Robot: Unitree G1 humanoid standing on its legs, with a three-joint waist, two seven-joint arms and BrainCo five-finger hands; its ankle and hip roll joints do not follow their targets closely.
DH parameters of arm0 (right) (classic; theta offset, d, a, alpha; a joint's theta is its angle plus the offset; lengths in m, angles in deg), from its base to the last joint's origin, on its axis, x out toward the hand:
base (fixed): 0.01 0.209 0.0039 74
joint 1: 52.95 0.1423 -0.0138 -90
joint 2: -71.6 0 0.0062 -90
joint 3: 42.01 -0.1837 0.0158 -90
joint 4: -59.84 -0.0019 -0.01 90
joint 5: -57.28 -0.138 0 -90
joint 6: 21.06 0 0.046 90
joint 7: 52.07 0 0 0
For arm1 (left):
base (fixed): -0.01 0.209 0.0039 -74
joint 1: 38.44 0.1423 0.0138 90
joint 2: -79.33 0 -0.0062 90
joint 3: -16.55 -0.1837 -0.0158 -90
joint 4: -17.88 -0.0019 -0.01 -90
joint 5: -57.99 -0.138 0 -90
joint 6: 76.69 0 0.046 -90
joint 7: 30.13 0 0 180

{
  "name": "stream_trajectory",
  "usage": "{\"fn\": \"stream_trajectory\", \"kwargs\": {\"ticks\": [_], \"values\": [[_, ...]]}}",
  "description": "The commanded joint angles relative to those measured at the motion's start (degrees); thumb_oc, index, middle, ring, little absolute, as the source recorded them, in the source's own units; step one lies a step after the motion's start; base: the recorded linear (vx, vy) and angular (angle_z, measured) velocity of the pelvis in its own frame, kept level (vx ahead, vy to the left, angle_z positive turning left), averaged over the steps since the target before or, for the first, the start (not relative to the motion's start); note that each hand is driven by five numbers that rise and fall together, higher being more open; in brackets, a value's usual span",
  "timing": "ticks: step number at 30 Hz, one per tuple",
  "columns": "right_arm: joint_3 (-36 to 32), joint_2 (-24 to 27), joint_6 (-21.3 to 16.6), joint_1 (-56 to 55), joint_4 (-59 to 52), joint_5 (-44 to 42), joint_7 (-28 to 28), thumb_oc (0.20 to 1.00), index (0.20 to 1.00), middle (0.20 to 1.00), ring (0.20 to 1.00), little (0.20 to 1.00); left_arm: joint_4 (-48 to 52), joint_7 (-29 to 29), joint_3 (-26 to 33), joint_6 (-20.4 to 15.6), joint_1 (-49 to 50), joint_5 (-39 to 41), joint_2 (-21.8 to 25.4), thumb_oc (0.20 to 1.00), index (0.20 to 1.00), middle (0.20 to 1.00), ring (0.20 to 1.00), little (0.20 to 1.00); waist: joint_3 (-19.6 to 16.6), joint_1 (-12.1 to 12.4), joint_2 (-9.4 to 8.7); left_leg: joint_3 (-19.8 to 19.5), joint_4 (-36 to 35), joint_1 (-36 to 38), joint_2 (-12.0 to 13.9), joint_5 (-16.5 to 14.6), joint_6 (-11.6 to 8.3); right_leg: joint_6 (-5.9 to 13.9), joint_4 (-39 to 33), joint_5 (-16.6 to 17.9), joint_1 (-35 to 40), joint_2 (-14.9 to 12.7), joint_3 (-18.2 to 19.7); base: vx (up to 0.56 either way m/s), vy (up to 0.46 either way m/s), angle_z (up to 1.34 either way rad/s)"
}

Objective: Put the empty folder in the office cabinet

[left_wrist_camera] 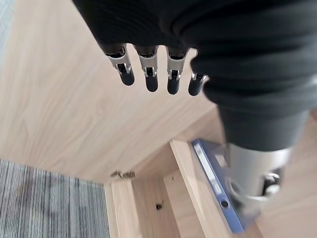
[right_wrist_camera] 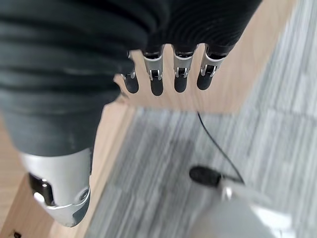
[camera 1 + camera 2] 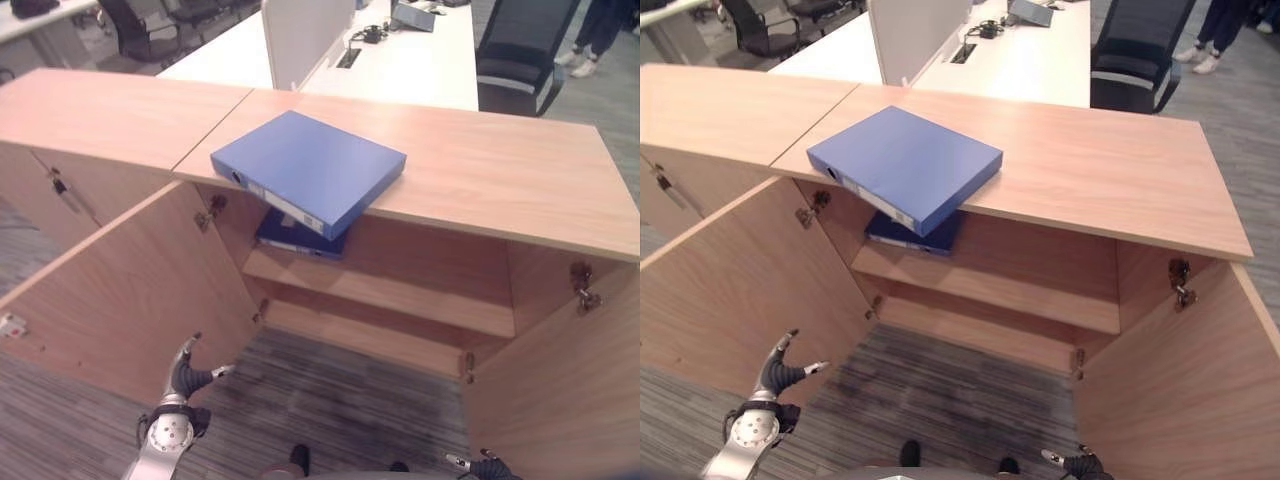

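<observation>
A blue folder (image 3: 305, 170) lies flat on the wooden cabinet's top (image 3: 480, 165), one corner jutting past the front edge. A second, darker blue folder (image 3: 300, 238) rests on the shelf (image 3: 400, 295) inside, just beneath it. My left hand (image 3: 188, 378) hangs low in front of the open left door, well below the folder, open and holding nothing; its wrist view shows straight fingers (image 1: 148, 74) and the folder's spine (image 1: 213, 183) beyond. Low by the right door is my right hand (image 3: 490, 466), open and empty, its fingers (image 2: 168, 74) straight over the carpet.
Both cabinet doors stand wide open, the left door (image 3: 120, 290) and the right door (image 3: 570, 390) flanking grey carpet. A shut cabinet (image 3: 60, 130) adjoins on the left. Behind are a white desk (image 3: 400, 60), a black chair (image 3: 520, 50) and a person's legs (image 3: 590, 40).
</observation>
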Motion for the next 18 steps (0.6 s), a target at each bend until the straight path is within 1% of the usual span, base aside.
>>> {"fn": "stream_trajectory", "kwargs": {"ticks": [1,2,3,4,5,6,7,8,9,10,15,16,17,18], "values": [[0.18,-0.89,-1.67,2.33,1.83,-0.68,-2.02,1.000,1.000,1.000,1.000,1.000,7.25,-11.28,5.34,-1.98,-4.41,-11.27,4.62,1.000,1.000,1.000,1.000,1.000,1.79,0.80,-0.34,-2.19,0.87,0.17,1.16,-4.49,-0.04,2.64,4.00,-5.94,1.54,-0.91,0.73,0.02,0.002,0.10],[0.38,-1.15,-1.74,2.18,1.83,-0.73,-2.11,1.000,1.000,1.000,1.000,1.000,8.04,-12.73,6.01,-1.67,-4.13,-12.93,4.80,1.000,1.000,1.000,1.000,1.000,1.76,0.90,-0.47,-2.24,0.85,0.27,1.18,-4.58,-0.04,2.65,3.91,-5.92,1.63,-0.93,0.72,0.01,0.000,0.06],[0.43,-1.19,-1.75,2.17,1.83,-0.73,-2.13,1.000,1.000,1.000,1.000,1.000,8.14,-12.80,6.06,-1.61,-4.02,-13.07,4.77,1.000,1.000,1.000,1.000,1.000,1.76,0.88,-0.51,-2.22,0.86,0.30,1.17,-4.59,-0.04,2.65,3.89,-5.91,1.67,-0.93,0.73,0.02,-0.005,-0.04],[0.78,-1.35,-1.83,1.97,1.94,-0.85,-2.16,1.000,1.000,1.000,1.000,1.000,9.69,-14.80,6.64,-1.09,-4.14,-15.90,5.24,1.000,1.000,1.000,1.000,1.000,1.67,1.00,-0.63,-2.20,0.79,0.51,1.22,-4.72,-0.10,2.67,3.69,-5.86,1.83,-0.92,0.58,0.00,0.000,0.00],[0.92,-1.42,-1.80,1.95,2.04,-0.89,-2.18,1.000,1.000,1.000,1.000,1.000,10.44,-15.59,6.86,-0.86,-4.28,-17.26,5.65,1.000,1.000,1.000,1.000,1.000,1.60,1.06,-0.62,-2.17,0.76,0.63,1.26,-4.78,-0.13,2.68,3.57,-5.85,1.91,-0.91,0.50,0.00,0.000,0.00],[0.94,-1.45,-1.81,1.96,2.06,-0.89,-2.19,1.000,1.000,1.000,1.000,1.000,10.54,-15.62,6.89,-0.80,-4.22,-17.37,5.63,1.000,1.000,1.000,1.000,1.000,1.61,1.06,-0.65,-2.17,0.76,0.66,1.27,-4.80,-0.14,2.68,3.54,-5.84,1.94,-0.90,0.50,0.00,0.000,0.00],[1.36,-1.58,-1.80,2.01,2.05,-0.83,-2.22,1.000,1.000,1.000,1.000,1.000,12.41,-16.78,7.39,-0.29,-4.27,-20.05,6.40,1.000,1.000,1.000,1.000,1.000,1.61,1.13,-0.60,-2.16,0.73,0.83,1.26,-4.91,-0.17,2.63,3.22,-5.77,2.11,-0.85,0.53,0.00,0.000,0.00],[1.37,-1.58,-1.80,2.01,2.05,-0.83,-2.22,1.000,1.000,1.000,1.000,1.000,12.42,-16.77,7.40,-0.28,-4.26,-20.05,6.40,1.000,1.000,1.000,1.000,1.000,1.61,1.13,-0.60,-2.16,0.73,0.84,1.26,-4.91,-0.17,2.63,3.22,-5.77,2.12,-0.85,0.53,0.00,0.000,0.00],[1.82,-1.60,-1.76,2.05,2.02,-0.71,-2.22,1.000,1.000,1.000,1.000,1.000,14.32,-17.47,7.32,0.00,-4.85,-22.47,7.51,1.000,1.000,1.000,1.000,1.000,1.55,1.20,-0.51,-2.21,0.73,0.93,1.34,-4.94,-0.22,2.62,3.06,-5.74,2.33,-0.78,0.44,0.00,0.000,0.00],[1.81,-1.65,-1.76,2.07,2.02,-0.70,-2.22,1.000,1.000,1.000,1.000,1.000,14.42,-17.45,7.34,0.08,-4.82,-22.57,7.51,1.000,1.000,1.000,1.000,1.000,1.59,1.21,-0.54,-2.21,0.73,0.97,1.34,-4.94,-0.23,2.62,3.02,-5.72,2.39,-0.77,0.44,0.00,0.000,0.00],[2.78,-1.37,-1.57,1.99,1.55,-0.01,-1.51,1.000,1.000,1.000,1.000,1.000,19.14,-16.42,7.48,0.52,-6.53,-28.10,12.34,1.000,1.000,1.000,1.000,1.000,1.51,0.99,-0.12,-2.24,0.73,1.20,1.36,-4.96,-0.41,2.66,2.57,-5.42,2.57,-0.63,0.57,0.00,0.000,0.00],[3.25,-1.26,-1.49,1.96,1.30,0.47,-1.13,1.000,1.000,1.000,1.000,1.000,20.97,-15.75,7.51,0.41,-7.80,-29.80,14.68,1.000,1.000,1.000,1.000,1.000,1.44,0.81,0.14,-2.10,0.73,1.30,1.45,-4.95,-0.57,2.69,2.51,-5.35,2.57,-0.64,0.61,-0.04,-0.010,-0.03],[3.73,-0.93,-1.42,1.83,1.02,0.79,-0.71,1.000,1.000,1.000,1.000,1.000,22.39,-15.24,7.78,0.23,-8.67,-31.12,17.30,1.000,1.000,1.000,1.000,1.000,1.53,0.62,0.46,-1.96,0.73,1.15,1.47,-4.28,-0.64,2.70,2.66,-4.84,2.27,-0.62,0.60,0.00,-0.017,-0.03],[3.92,-0.85,-1.43,1.80,0.94,0.88,-0.53,1.000,1.000,1.000,1.000,1.000,22.69,-14.98,7.85,0.13,-8.99,-31.48,18.15,1.000,1.000,1.000,1.000,1.000,1.34,0.53,0.55,-1.98,0.73,1.41,1.48,-4.98,-0.71,2.75,2.49,-5.34,2.57,-0.56,0.67,-0.04,-0.007,-0.03]]}}
